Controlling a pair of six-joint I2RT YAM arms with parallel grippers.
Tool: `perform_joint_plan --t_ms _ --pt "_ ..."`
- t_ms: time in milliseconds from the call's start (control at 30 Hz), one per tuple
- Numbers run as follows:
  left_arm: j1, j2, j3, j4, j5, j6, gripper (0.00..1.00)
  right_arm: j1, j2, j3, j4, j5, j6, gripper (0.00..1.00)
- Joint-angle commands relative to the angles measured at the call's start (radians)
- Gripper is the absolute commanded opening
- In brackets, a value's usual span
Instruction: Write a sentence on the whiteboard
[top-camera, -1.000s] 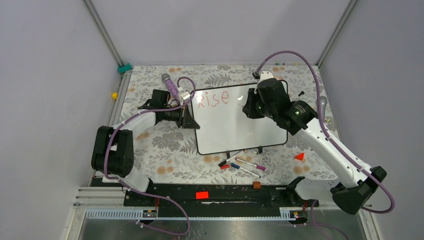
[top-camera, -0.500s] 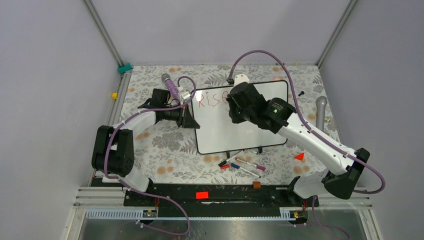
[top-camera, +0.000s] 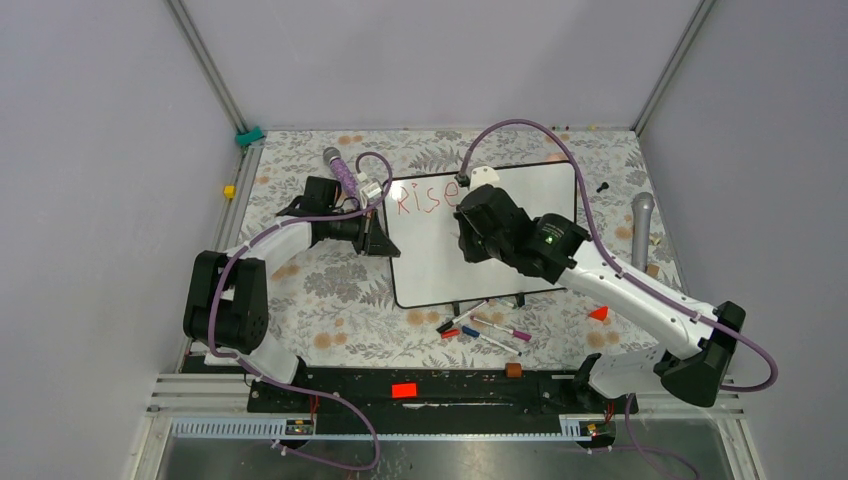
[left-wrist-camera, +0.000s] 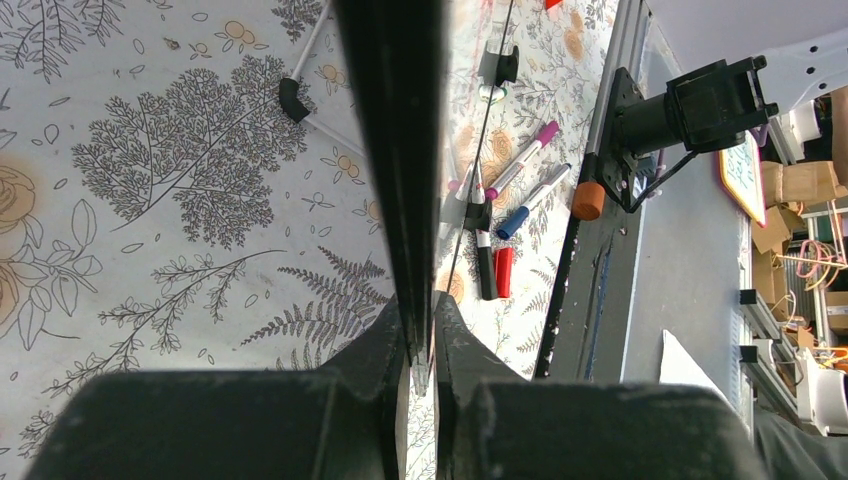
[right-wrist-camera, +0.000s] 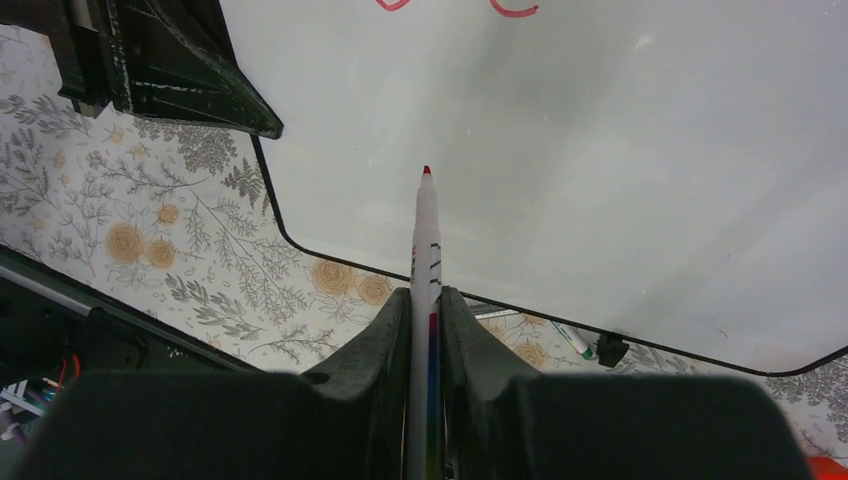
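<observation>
Clamps the whiteboard (left-wrist-camera: 398, 150) edge between the left gripper (left-wrist-camera: 420, 345) fingers, pinches a marker (right-wrist-camera: 426, 240) in the right gripper (right-wrist-camera: 427, 300), red tip ahead over bare board, red letters (top-camera: 425, 198) beyond it

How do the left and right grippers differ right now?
The left gripper clamps the whiteboard's left edge; the right gripper holds a red marker. The left gripper sits at the board's rim, the right gripper over its face, marker tip pointing at it. Both are shut.
</observation>
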Motion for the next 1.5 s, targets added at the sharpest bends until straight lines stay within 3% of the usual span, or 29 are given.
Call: perform_joint_plan --t_ms 0,200,333,567,833,1133,1467 --pt "-0.03 0.03 0.022 -0.048 -0.164 0.088 0.0 0.022 -0.013 -0.006 0.062 0.041 0.03 0.0" --pt "-0.042 0.024 0.03 -0.053 -0.18 0.099 0.0 0.01 -0.041 -0.032 0.033 0.172 0.043 0.0" --pt "-0.052 0.023 0.032 -0.057 -0.184 0.102 0.0 -0.039 -0.061 -0.018 0.005 0.155 0.014 0.0" --pt "-0.068 0.023 0.037 -0.064 -0.189 0.108 0.0 -0.218 -0.105 -0.033 0.028 0.009 0.001 0.0" --pt "-0.097 0.029 0.043 -0.075 -0.223 0.105 0.0 -0.275 -0.053 0.066 -0.011 0.024 -0.084 0.0" --pt "-0.096 0.039 0.044 -0.087 -0.251 0.101 0.0 -0.314 -0.084 0.032 0.032 -0.054 -0.119 0.0" --pt "0.035 0.076 0.029 0.002 -0.152 -0.002 0.0 -0.307 -0.098 -0.065 0.093 -0.226 -0.063 0.0"
